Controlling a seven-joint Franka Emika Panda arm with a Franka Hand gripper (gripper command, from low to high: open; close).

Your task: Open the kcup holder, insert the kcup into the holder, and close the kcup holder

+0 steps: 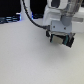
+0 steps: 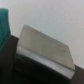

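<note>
In the exterior view my gripper hangs low over the white table, right of centre. Its dark fingers are blurred, so I cannot tell how the jaws stand. In the wrist view a boxy unit with a pale grey top and dark sides, which I take to be the kcup holder, lies right below the camera. A teal-green shape sits at the picture's edge beside it; I cannot tell whether it is the kcup. No fingers show in the wrist view.
The white table fills most of the exterior view. Dark objects with blue parts stand at the back on the exterior view's left. A black cable hangs from the arm.
</note>
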